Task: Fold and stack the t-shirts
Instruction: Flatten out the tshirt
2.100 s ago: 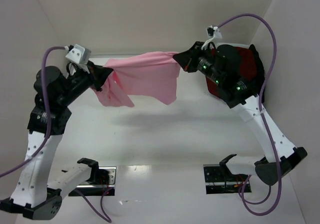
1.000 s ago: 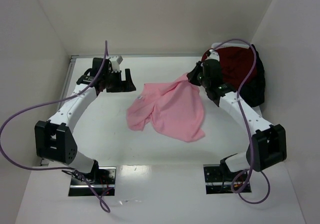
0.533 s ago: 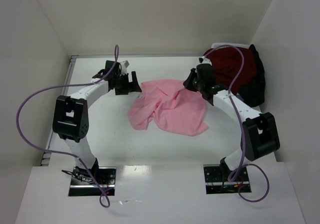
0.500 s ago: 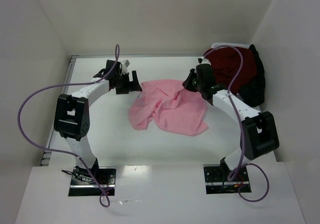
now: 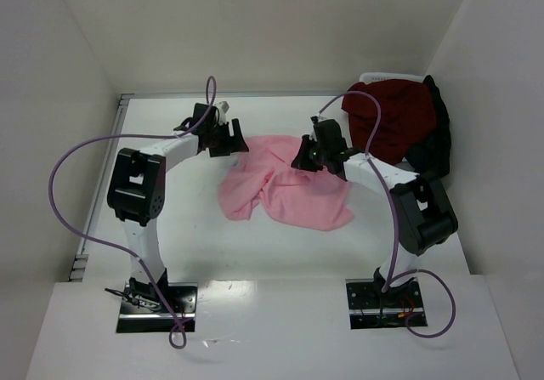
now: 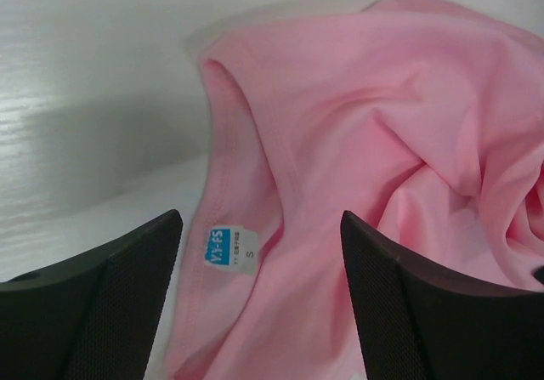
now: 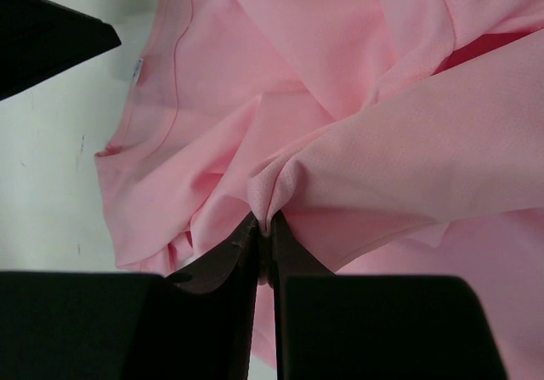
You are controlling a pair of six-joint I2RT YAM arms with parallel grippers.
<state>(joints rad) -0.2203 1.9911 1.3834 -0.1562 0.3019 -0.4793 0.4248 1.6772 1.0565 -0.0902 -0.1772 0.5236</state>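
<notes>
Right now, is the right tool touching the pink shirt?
Touching. The right wrist view shows the right tool shut on a pinched ridge of the pink shirt.

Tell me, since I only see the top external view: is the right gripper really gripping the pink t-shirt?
Observer: Yes; the right wrist view shows the right gripper shut on a raised fold of the pink t-shirt.
Operator: And the left?
Observer: The left gripper is open, holding nothing; the neck label shows between its jaws.
Operator: Readable?
Observer: A blue patch and the letter S.
</notes>
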